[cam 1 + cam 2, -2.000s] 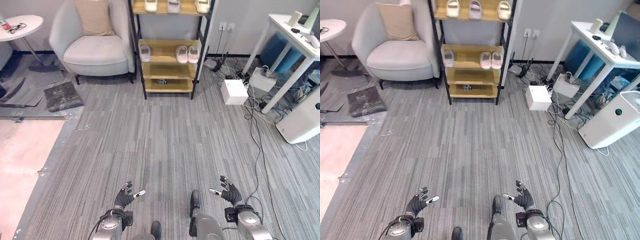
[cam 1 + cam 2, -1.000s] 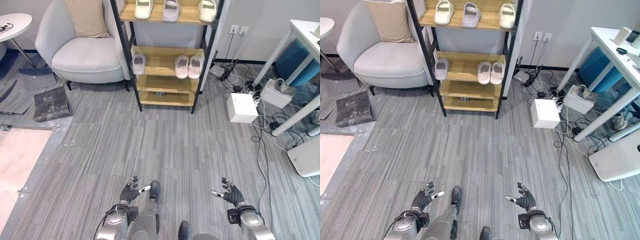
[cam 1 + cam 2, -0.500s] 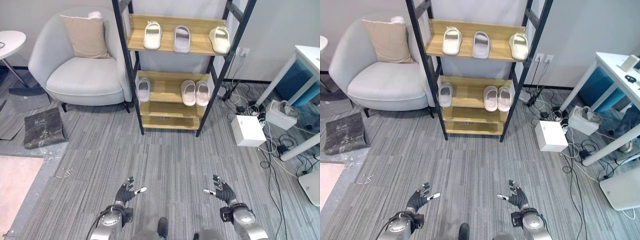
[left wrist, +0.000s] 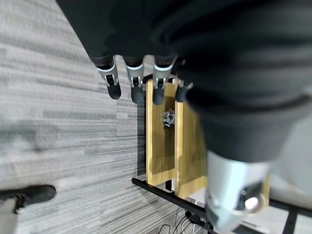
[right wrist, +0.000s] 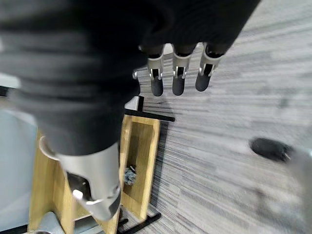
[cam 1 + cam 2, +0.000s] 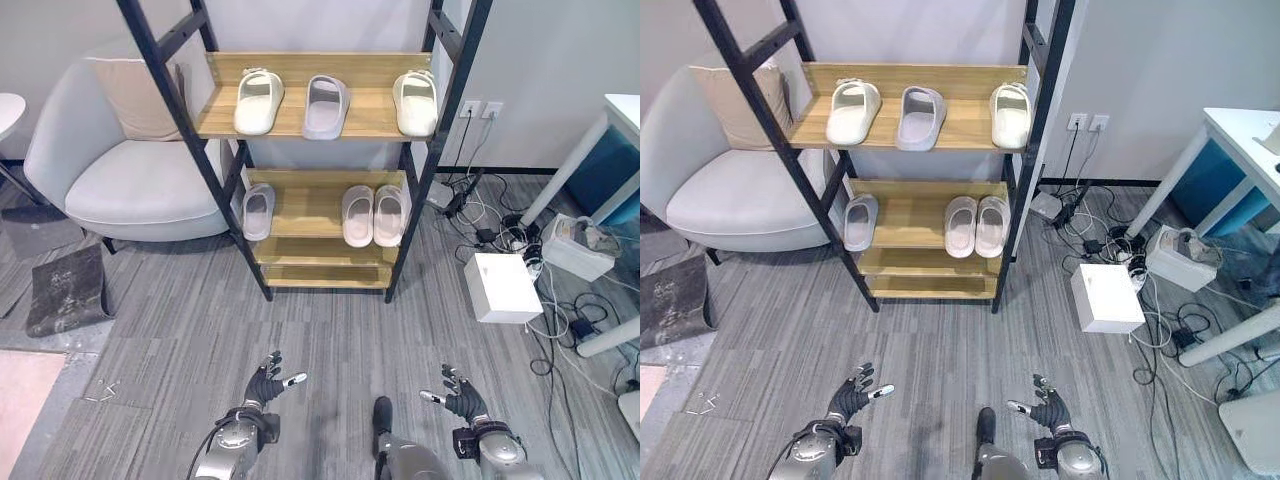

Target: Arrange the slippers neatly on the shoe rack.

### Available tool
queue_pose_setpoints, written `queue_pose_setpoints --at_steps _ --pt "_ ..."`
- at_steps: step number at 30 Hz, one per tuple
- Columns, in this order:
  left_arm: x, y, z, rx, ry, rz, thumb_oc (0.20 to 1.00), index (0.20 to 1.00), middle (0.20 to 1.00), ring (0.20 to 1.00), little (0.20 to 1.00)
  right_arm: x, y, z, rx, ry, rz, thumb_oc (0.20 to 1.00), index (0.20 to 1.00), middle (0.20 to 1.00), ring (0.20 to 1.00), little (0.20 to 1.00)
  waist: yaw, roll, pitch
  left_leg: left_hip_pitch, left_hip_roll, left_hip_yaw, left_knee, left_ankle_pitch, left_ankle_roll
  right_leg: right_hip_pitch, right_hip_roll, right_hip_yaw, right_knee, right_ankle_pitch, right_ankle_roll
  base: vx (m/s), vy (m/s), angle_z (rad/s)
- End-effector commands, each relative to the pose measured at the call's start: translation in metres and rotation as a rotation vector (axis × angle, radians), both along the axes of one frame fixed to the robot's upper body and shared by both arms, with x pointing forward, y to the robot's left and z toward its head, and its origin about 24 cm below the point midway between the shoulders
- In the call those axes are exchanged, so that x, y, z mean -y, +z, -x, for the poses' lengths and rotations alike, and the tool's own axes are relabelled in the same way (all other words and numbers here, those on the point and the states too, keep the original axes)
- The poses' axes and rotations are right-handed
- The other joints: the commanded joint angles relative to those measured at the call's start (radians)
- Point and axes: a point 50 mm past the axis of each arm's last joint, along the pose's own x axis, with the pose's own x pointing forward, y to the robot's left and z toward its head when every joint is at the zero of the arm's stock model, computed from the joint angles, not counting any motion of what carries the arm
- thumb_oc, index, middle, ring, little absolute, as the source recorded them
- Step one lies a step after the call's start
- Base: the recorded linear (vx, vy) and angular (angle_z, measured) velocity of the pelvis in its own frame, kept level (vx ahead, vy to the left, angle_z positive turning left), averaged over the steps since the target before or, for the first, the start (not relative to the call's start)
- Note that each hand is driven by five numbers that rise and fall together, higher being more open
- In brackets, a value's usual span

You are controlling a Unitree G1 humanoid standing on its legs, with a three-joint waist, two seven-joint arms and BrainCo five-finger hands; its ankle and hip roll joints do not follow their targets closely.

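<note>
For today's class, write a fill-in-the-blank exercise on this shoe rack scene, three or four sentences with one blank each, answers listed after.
1. The top shelf of the shoe rack holds ____ slippers.
2. On the middle shelf, a pair of slippers lies together on the right, and a single slipper lies at the ____ end.
3. Both the left hand and the right hand have their fingers ____ and hold nothing.
4. Beside the rack, on the robot's left, stands a light grey ____.

Missing words: three; left; open; armchair
</note>
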Motion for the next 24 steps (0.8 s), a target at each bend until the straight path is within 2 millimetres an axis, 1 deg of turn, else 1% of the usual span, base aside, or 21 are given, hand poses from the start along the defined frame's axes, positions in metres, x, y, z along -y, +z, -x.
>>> queue_pose_setpoints --at_steps 1,2,3,4,5,6,7,8,9,10,11,12,13,14,16,18,20,21,22,24 --pt "-0.003 0.02 -0.029 0.131 -0.004 -0.003 1.0 1.0 1.0 1.0 1.0 0.007 0.022 -0.021 0.129 0.01 -0.001 1.0 1.0 1.0 1.0 1.0 0.014 -0.023 0.052 -0.114 -0.057 -0.017 0.187 0.173 -0.056 0.068 -0.035 -0.005 0.035 -0.157 0.096 0.13 -0.104 -0.13" --pt "-0.003 0.022 -0.031 0.14 -0.001 0.0 1.0 1.0 1.0 1.0 1.0 0.009 0.023 -0.022 0.137 0.004 -0.002 1.0 1.0 1.0 1.0 1.0 0.024 -0.033 0.068 -0.157 -0.072 -0.014 0.272 0.197 -0.067 0.094 -0.038 -0.006 0.03 -0.165 0.087 0.25 -0.184 0.02" --pt "-0.004 0.023 -0.032 0.145 0.004 0.001 1.0 1.0 1.0 1.0 1.0 0.01 0.024 -0.023 0.138 0.004 -0.001 1.0 1.0 1.0 1.0 1.0 0.037 -0.046 0.081 -0.204 -0.069 0.017 0.308 0.199 -0.059 0.118 -0.04 -0.005 0.022 -0.184 0.075 0.25 -0.161 0.11" --pt "-0.004 0.023 -0.032 0.144 0.005 0.0 1.0 1.0 1.0 1.0 1.0 0.009 0.024 -0.023 0.138 0.006 -0.001 1.0 1.0 1.0 1.0 1.0 0.043 -0.052 0.085 -0.239 -0.069 0.038 0.29 0.185 -0.052 0.129 -0.044 -0.006 0.017 -0.193 0.074 0.19 -0.105 0.17" --pt "-0.004 0.023 -0.032 0.144 0.005 0.0 1.0 1.0 1.0 1.0 1.0 0.009 0.024 -0.023 0.138 0.006 -0.001 1.0 1.0 1.0 1.0 1.0 0.045 -0.05 0.086 -0.239 -0.067 0.039 0.294 0.181 -0.052 0.13 -0.041 -0.005 0.017 -0.193 0.074 0.13 -0.054 0.21" --pt "-0.005 0.023 -0.032 0.141 0.007 -0.004 1.0 1.0 1.0 1.0 1.0 0.009 0.026 -0.025 0.145 0.007 -0.003 1.0 1.0 1.0 1.0 1.0 0.051 -0.06 0.088 -0.285 -0.073 0.059 0.258 0.164 -0.043 0.142 -0.046 -0.008 0.011 -0.2 0.076 0.24 -0.045 0.11" --pt "-0.006 0.021 -0.031 0.132 0.006 -0.016 1.0 1.0 1.0 1.0 1.0 0.007 0.026 -0.027 0.151 0.013 -0.006 1.0 1.0 1.0 1.0 1.0 0.066 -0.065 0.088 -0.316 -0.069 0.088 0.125 0.108 -0.015 0.168 -0.04 -0.007 -0.002 -0.216 0.084 0.24 -0.047 0.17" --pt "-0.006 0.021 -0.031 0.132 0.006 -0.016 1.0 1.0 1.0 1.0 1.0 0.007 0.026 -0.027 0.151 0.013 -0.006 1.0 1.0 1.0 1.0 1.0 0.067 -0.065 0.089 -0.313 -0.07 0.089 0.123 0.109 -0.014 0.169 -0.041 -0.006 -0.002 -0.217 0.085 0.33 0.017 0.03" --pt "-0.007 0.019 -0.028 0.123 0.008 -0.026 1.0 1.0 1.0 1.0 1.0 0.004 0.025 -0.025 0.144 0.024 -0.005 1.0 1.0 1.0 1.0 1.0 0.07 -0.055 0.077 -0.341 -0.05 0.085 -0.038 0.15 -0.011 0.177 -0.027 -0.003 -0.005 -0.236 0.092 0.17 0.034 0.0" --pt "-0.007 0.019 -0.028 0.123 0.009 -0.026 1.0 1.0 1.0 1.0 1.0 0.004 0.024 -0.025 0.144 0.025 -0.005 1.0 1.0 1.0 1.0 1.0 0.071 -0.057 0.079 -0.332 -0.051 0.086 -0.047 0.154 -0.012 0.18 -0.028 -0.001 -0.005 -0.237 0.092 0.37 0.078 -0.03" --pt "-0.008 0.017 -0.025 0.11 0.007 -0.035 1.0 1.0 1.0 1.0 1.0 0.002 0.022 -0.024 0.133 0.036 0.002 1.0 1.0 1.0 1.0 1.0 0.084 -0.039 0.076 -0.366 -0.003 0.073 -0.204 0.267 -0.023 0.215 -0.003 0.001 -0.005 -0.268 0.089 0.2 0.042 0.01" --pt "-0.008 0.017 -0.025 0.11 0.007 -0.035 1.0 1.0 1.0 1.0 1.0 0.002 0.022 -0.024 0.134 0.036 0.002 1.0 1.0 1.0 1.0 1.0 0.084 -0.039 0.077 -0.364 -0.003 0.073 -0.205 0.267 -0.023 0.216 -0.003 0.001 -0.005 -0.268 0.089 0.29 0.063 0.05" --pt "-0.009 0.017 -0.024 0.105 0.003 -0.041 1.0 1.0 1.0 1.0 1.0 0.001 0.023 -0.024 0.137 0.039 0.004 1.0 1.0 1.0 1.0 1.0 0.087 -0.033 0.076 -0.38 0.004 0.079 -0.247 0.294 -0.032 0.232 0.004 0.001 -0.005 -0.277 0.086 0.15 0.035 -0.07" --pt "-0.01 0.017 -0.024 0.103 0.001 -0.044 1.0 1.0 1.0 1.0 1.0 0.001 0.023 -0.024 0.136 0.038 0.004 1.0 1.0 1.0 1.0 1.0 0.087 -0.032 0.079 -0.369 0.003 0.088 -0.263 0.314 -0.037 0.244 0.008 0.003 -0.004 -0.28 0.085 0.3 0.104 -0.09" --pt "-0.013 0.015 -0.021 0.095 0.014 -0.047 1.0 1.0 1.0 1.0 1.0 -0.002 0.021 -0.022 0.127 0.041 -0.01 1.0 1.0 1.0 1.0 1.0 0.088 -0.032 0.049 -0.332 0.001 0.086 -0.283 0.316 -0.034 0.256 0.011 0.007 0.005 -0.29 0.089 0.3 0.143 -0.15" --pt "-0.013 0.015 -0.02 0.093 0.01 -0.049 1.0 1.0 1.0 1.0 1.0 -0.004 0.021 -0.022 0.128 0.046 -0.009 1.0 1.0 1.0 1.0 1.0 0.09 -0.034 0.044 -0.326 -0.004 0.083 -0.282 0.319 -0.031 0.259 0.007 0.007 0.008 -0.292 0.092 0.15 0.093 -0.17" --pt "-0.013 0.013 -0.017 0.081 0.018 -0.047 1.0 1.0 1.0 1.0 1.0 -0.005 0.02 -0.024 0.125 0.041 -0.013 1.0 1.0 1.0 1.0 1.0 0.094 -0.04 0.027 -0.307 -0.019 0.084 -0.275 0.294 -0.016 0.267 -0.012 0.015 0.02 -0.3 0.106 0.21 0.165 -0.24" --pt "-0.014 0.011 -0.015 0.073 0.012 -0.049 1.0 1.0 1.0 1.0 1.0 -0.008 0.02 -0.025 0.128 0.036 -0.027 1.0 1.0 1.0 1.0 1.0 0.099 -0.044 0.016 -0.299 -0.034 0.088 -0.256 0.27 0.002 0.268 -0.033 0.021 0.046 -0.305 0.118 0.21 0.171 -0.31" --pt "-0.014 0.011 -0.015 0.073 0.012 -0.05 1.0 1.0 1.0 1.0 1.0 -0.008 0.02 -0.025 0.127 0.036 -0.027 1.0 1.0 1.0 1.0 1.0 0.1 -0.045 0.016 -0.299 -0.034 0.089 -0.255 0.27 0.002 0.267 -0.033 0.021 0.047 -0.306 0.118 0.19 0.184 -0.1" --pt "-0.014 0.011 -0.014 0.067 0.005 -0.05 1.0 1.0 1.0 1.0 1.0 -0.01 0.019 -0.025 0.124 0.04 -0.029 1.0 1.0 1.0 1.0 1.0 0.103 -0.048 0.007 -0.293 -0.054 0.093 -0.232 0.232 0.025 0.248 -0.061 0.027 0.118 -0.311 0.138 0.13 0.178 0.01"
